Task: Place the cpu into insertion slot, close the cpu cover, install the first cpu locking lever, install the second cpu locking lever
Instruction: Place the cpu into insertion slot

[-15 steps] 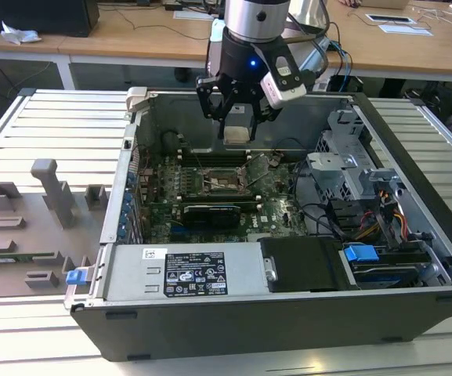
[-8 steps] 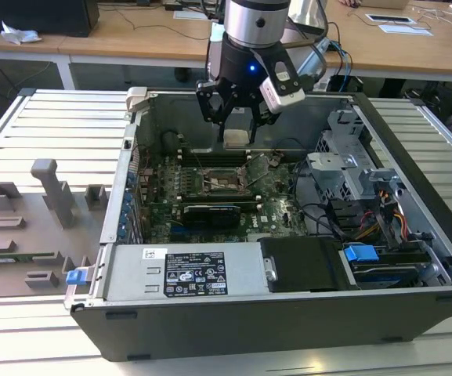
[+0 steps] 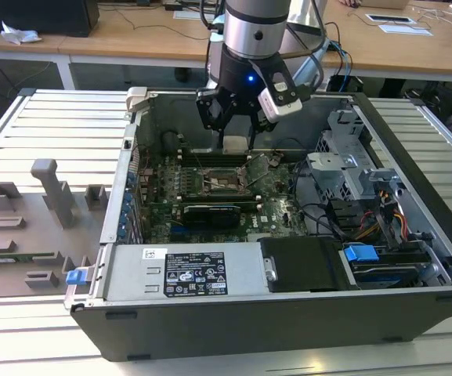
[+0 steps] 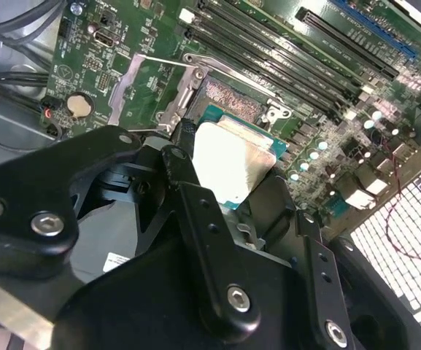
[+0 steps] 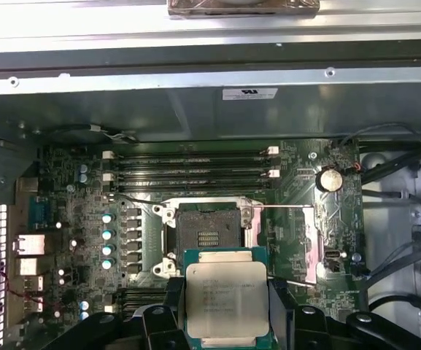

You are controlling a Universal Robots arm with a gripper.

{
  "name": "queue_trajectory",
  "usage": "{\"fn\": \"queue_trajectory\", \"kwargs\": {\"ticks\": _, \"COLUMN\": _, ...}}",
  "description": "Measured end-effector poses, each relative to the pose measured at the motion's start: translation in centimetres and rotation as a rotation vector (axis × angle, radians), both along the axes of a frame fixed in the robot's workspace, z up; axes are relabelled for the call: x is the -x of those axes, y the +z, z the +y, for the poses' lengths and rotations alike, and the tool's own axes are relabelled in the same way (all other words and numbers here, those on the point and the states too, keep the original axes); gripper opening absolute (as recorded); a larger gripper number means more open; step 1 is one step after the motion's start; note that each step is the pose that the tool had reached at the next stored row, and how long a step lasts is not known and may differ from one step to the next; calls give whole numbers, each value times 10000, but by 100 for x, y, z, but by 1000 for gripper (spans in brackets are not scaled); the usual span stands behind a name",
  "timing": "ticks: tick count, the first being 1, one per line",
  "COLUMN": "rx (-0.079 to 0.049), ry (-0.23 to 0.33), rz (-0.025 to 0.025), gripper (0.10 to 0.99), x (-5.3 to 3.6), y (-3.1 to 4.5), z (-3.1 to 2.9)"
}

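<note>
Step in hand: the first, chip placement. The cpu is gripped flat, metal top up, between the fingers of the pincer. It is held above the board, close by the insertion slot and not yet seated. The slot is seen bare. The cpu cover is swung open to one side. Seating is judged to call for squaring the chip over the socket, then a level descent. Memory slots lie just beyond. The approach is crowded by the case wall and cables.
</note>
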State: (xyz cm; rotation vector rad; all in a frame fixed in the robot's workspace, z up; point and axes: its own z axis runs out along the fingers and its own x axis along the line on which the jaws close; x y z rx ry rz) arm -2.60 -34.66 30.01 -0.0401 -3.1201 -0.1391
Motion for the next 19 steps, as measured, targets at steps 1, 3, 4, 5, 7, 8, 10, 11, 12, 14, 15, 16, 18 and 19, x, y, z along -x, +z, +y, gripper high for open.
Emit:
{"fn": "queue_trajectory", "kwargs": {"ticks": 1, "rx": 4, "ry": 1, "rz": 0, "gripper": 545, "x": 0, "y": -11, "z": 0}}
{"fn": "queue_trajectory", "kwargs": {"ticks": 3, "rx": 14, "ry": 1, "rz": 1, "gripper": 545, "x": 0, "y": -36, "z": 0}}
{"fn": "queue_trajectory", "kwargs": {"ticks": 4, "rx": 18, "ry": 1, "rz": 0, "gripper": 545, "x": 0, "y": -46, "z": 0}}
{"fn": "queue_trajectory", "kwargs": {"ticks": 5, "rx": 21, "ry": 1, "rz": 0, "gripper": 545, "x": 0, "y": -53, "z": 0}}
{"fn": "queue_trajectory", "kwargs": {"ticks": 7, "rx": 23, "ry": 1, "rz": 0, "gripper": 545, "x": 0, "y": -87, "z": 0}}
{"fn": "queue_trajectory", "kwargs": {"ticks": 8, "rx": 22, "ry": 1, "rz": 0, "gripper": 545, "x": 0, "y": -104, "z": 0}}
{"fn": "queue_trajectory", "kwargs": {"ticks": 10, "rx": 23, "ry": 1, "rz": 0, "gripper": 545, "x": 0, "y": -132, "z": 0}}
{"fn": "queue_trajectory", "kwargs": {"ticks": 11, "rx": 24, "ry": 1, "rz": 0, "gripper": 545, "x": 0, "y": -145, "z": 0}}
{"fn": "queue_trajectory", "kwargs": {"ticks": 12, "rx": 26, "ry": 1, "rz": 0, "gripper": 545, "x": 0, "y": -157, "z": 0}}
{"fn": "queue_trajectory", "kwargs": {"ticks": 14, "rx": 48, "ry": -3, "rz": 0, "gripper": 545, "x": 2, "y": -185, "z": 7}}
{"fn": "queue_trajectory", "kwargs": {"ticks": 15, "rx": 63, "ry": -1, "rz": 0, "gripper": 545, "x": 3, "y": -197, "z": 14}}
{"fn": "queue_trajectory", "kwargs": {"ticks": 16, "rx": 79, "ry": 0, "rz": 0, "gripper": 545, "x": 5, "y": -207, "z": 18}}
{"fn": "queue_trajectory", "kwargs": {"ticks": 18, "rx": 100, "ry": 1, "rz": 0, "gripper": 545, "x": 9, "y": -240, "z": 28}}
{"fn": "queue_trajectory", "kwargs": {"ticks": 19, "rx": 102, "ry": 0, "rz": -1, "gripper": 545, "x": 11, "y": -257, "z": 33}}
